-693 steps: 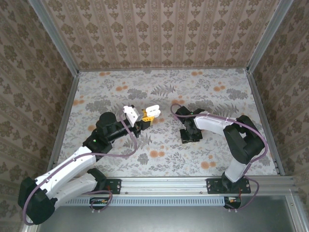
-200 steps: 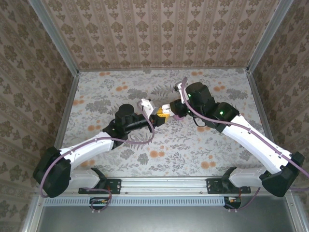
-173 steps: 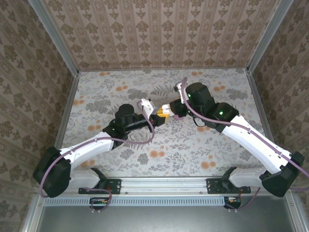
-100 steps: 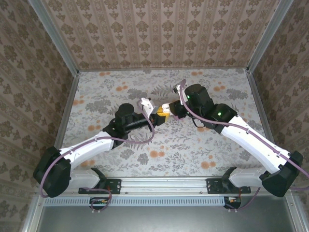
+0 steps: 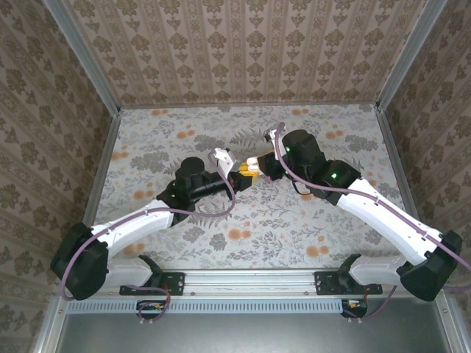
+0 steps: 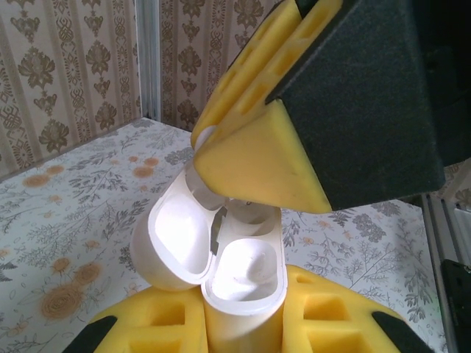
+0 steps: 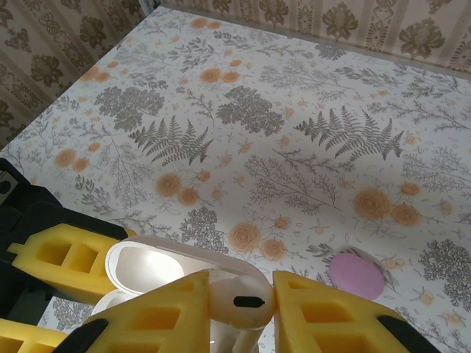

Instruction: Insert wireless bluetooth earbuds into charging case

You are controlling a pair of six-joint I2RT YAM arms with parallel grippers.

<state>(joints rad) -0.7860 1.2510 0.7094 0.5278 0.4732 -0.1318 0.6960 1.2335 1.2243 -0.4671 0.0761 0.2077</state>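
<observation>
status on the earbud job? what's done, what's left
Done: the case is open, clamped in the left gripper. In hand: the right gripper pinches a white bud just above the case. Left: seat it; the well that shows in the left wrist view looks empty. A pink item lies on the table, apart from both grippers.

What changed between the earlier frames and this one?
The right gripper left its folded spot on the table and reached across to the charging case, where it now pinches a white earbud at the opening. The left gripper shifted slightly right, still clamped on the case, lid open as before.
</observation>
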